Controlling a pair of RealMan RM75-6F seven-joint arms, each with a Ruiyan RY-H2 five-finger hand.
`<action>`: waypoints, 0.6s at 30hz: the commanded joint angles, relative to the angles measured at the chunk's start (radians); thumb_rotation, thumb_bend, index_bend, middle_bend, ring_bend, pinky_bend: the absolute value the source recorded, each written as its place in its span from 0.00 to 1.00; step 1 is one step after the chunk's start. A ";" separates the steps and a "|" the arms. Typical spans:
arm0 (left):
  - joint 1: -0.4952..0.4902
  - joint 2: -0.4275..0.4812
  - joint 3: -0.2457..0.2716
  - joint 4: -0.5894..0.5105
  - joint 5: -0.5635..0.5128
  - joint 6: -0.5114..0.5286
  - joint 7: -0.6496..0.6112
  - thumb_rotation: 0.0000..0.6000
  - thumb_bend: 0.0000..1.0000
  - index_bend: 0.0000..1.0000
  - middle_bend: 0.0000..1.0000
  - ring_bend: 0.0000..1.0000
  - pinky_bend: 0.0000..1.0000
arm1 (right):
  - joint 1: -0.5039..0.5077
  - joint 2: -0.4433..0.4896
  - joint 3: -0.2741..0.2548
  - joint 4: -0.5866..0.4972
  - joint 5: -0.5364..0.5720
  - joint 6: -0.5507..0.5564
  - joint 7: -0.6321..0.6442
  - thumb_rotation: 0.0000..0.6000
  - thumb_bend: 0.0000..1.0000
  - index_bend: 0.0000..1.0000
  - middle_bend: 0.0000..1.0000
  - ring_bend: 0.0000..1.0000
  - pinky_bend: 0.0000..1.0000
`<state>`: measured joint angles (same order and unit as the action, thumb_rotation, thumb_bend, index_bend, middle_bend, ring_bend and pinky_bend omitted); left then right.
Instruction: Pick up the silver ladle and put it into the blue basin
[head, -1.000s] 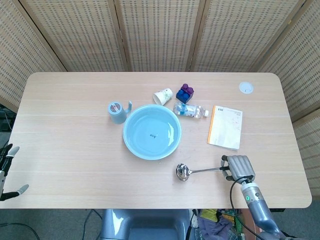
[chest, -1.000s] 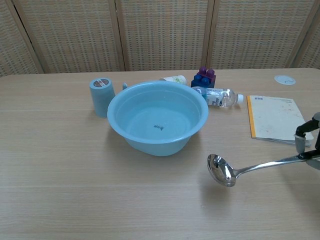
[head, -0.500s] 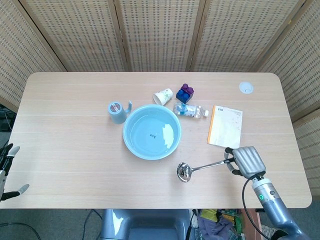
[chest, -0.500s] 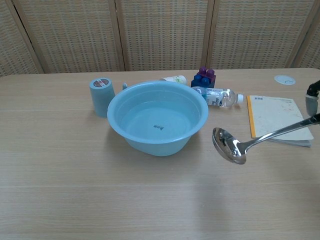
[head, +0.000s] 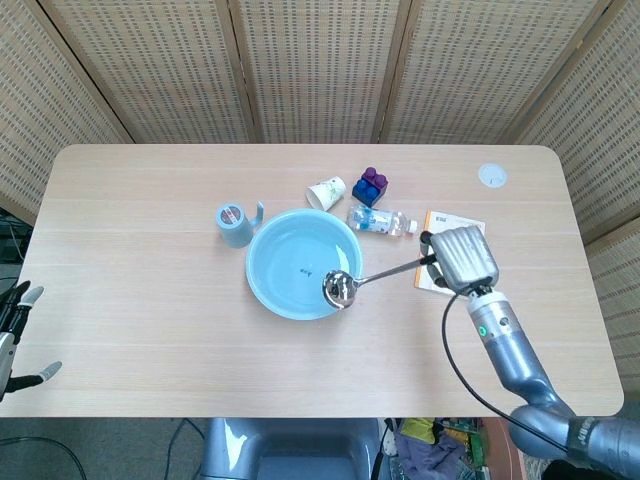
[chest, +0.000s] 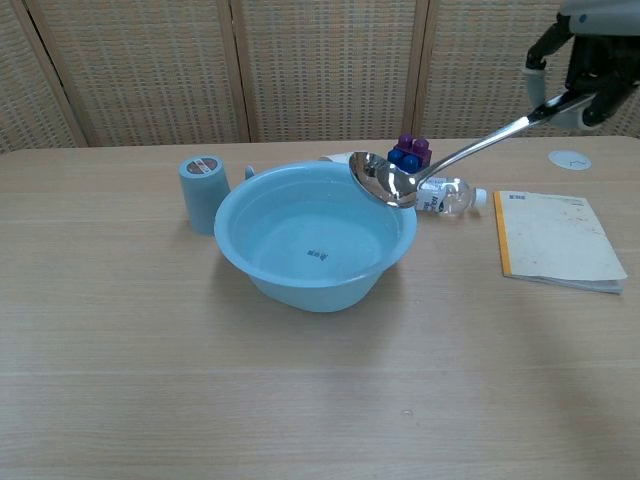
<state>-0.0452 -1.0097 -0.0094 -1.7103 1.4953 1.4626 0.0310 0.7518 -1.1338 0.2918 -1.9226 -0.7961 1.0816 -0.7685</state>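
Above the right rim of the blue basin at mid-bench, the right hand grips the silver ladle by its handle end, bowl raised; lowering gently before letting go should avoid a clatter.

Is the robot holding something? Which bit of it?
Yes. The right robot hand holds the silver ladle by the end of its handle.

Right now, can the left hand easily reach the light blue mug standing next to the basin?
Probably not easily. The left hand sits off the table's near left edge, open and raised, while the light blue mug stands far across bare tabletop beside the blue basin. Nothing blocks the way.
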 joint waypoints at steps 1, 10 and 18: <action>-0.009 0.000 -0.006 0.002 -0.019 -0.019 -0.002 1.00 0.00 0.00 0.00 0.00 0.00 | 0.184 -0.106 0.069 0.086 0.192 0.042 -0.199 1.00 0.98 0.81 0.92 1.00 1.00; -0.029 0.002 -0.020 0.008 -0.071 -0.063 -0.012 1.00 0.00 0.00 0.00 0.00 0.00 | 0.401 -0.357 0.086 0.327 0.418 0.086 -0.337 1.00 0.98 0.81 0.92 1.00 1.00; -0.042 0.012 -0.032 0.020 -0.106 -0.093 -0.042 1.00 0.00 0.00 0.00 0.00 0.00 | 0.481 -0.535 0.038 0.523 0.391 0.142 -0.391 1.00 0.98 0.81 0.92 1.00 1.00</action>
<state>-0.0854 -0.9986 -0.0402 -1.6922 1.3927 1.3724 -0.0083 1.2046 -1.6238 0.3474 -1.4474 -0.3957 1.2021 -1.1369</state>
